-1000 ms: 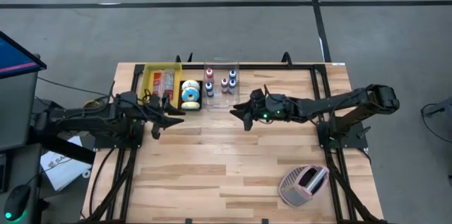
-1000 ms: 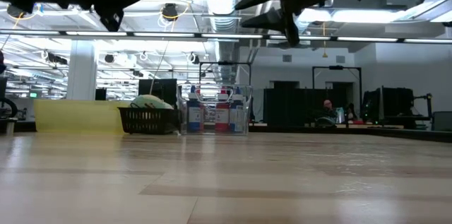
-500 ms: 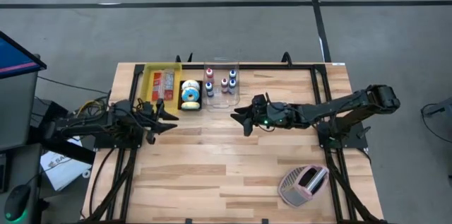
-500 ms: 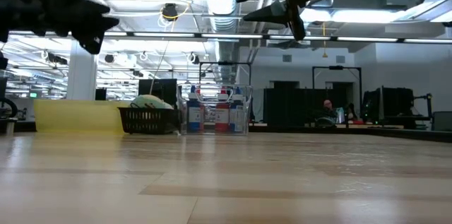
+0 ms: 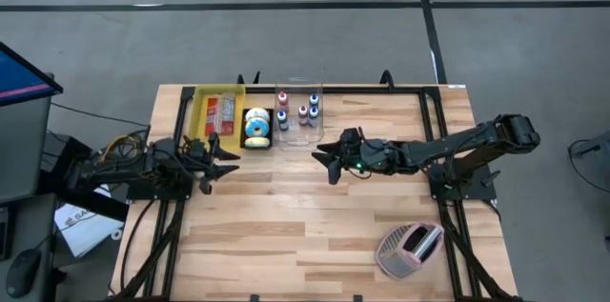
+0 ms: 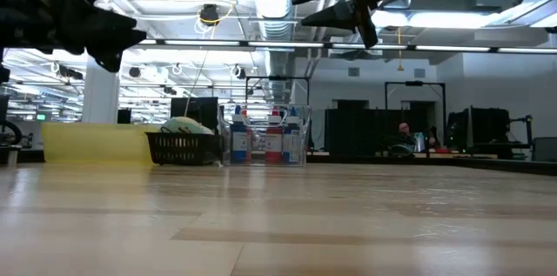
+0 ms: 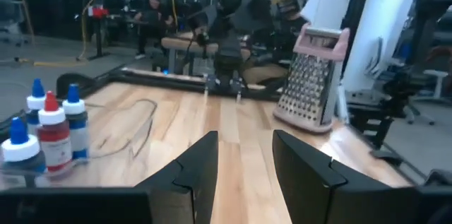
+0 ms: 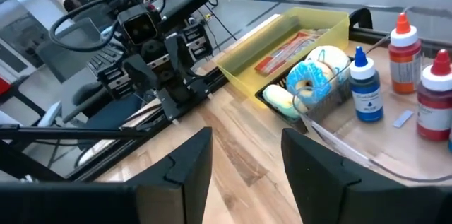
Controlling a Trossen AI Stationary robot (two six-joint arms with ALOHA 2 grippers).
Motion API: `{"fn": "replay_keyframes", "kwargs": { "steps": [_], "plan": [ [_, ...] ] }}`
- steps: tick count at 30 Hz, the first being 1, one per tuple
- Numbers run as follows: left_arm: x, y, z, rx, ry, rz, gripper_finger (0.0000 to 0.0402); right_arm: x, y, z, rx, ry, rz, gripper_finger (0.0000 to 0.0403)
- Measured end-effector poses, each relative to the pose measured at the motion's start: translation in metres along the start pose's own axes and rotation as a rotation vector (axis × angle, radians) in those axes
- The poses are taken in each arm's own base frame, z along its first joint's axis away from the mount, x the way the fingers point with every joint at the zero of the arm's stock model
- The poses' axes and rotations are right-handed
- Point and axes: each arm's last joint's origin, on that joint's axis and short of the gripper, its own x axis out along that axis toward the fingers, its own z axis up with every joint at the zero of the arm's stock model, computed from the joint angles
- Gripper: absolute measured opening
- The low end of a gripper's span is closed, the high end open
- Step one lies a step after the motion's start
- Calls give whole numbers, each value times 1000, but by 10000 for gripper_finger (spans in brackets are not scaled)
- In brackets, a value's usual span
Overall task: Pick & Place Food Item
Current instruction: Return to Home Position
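A frosted donut (image 5: pixel 255 129) lies with other food in a black wire basket (image 8: pixel 332 100) at the table's far left. Beside the basket stands a yellow bin (image 5: pixel 218 111) holding red packets. My left gripper (image 5: pixel 227 160) hovers open at the table's left edge, just near of the yellow bin, and points level toward the right. My right gripper (image 5: pixel 326 161) hovers open above the table's middle, pointing left toward the basket, with nothing between its fingers (image 8: pixel 187 160). In the low view both grippers (image 6: pixel 113 37) (image 6: pixel 335 2) hang well above the tabletop.
A clear container (image 5: pixel 298 111) with red and blue dropper bottles (image 8: pixel 367 90) stands right of the basket at the far edge. A pink-framed box grater (image 5: pixel 410 248) lies at the near right corner. Bare wood lies between and in front of the arms.
My left gripper has drawn back toward the table's left edge and sunk lower, still open. My right gripper has barely moved, also still open. The basket, the bin and the bottles have stayed put.
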Motion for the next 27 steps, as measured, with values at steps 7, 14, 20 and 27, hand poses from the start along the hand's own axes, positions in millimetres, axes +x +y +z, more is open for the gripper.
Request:
{"fn": "replay_keyframes", "kwargs": {
  "steps": [7, 14, 20, 27],
  "plan": [
    [4, 2, -7, 31, 70, 105, 131, 3, -8, 0, -79, 30, -36, 162],
    [10, 4, -14, 20, 149, 135, 131, 11, -26, 11, -165, 88, 22, 162],
    [14, 5, -19, 19, 209, 142, 131, 19, -46, 27, -247, 134, 184, 162],
    [16, 6, -24, 18, 260, 147, 131, 2, -50, 35, -361, 255, 355, 162]
  ]
}}
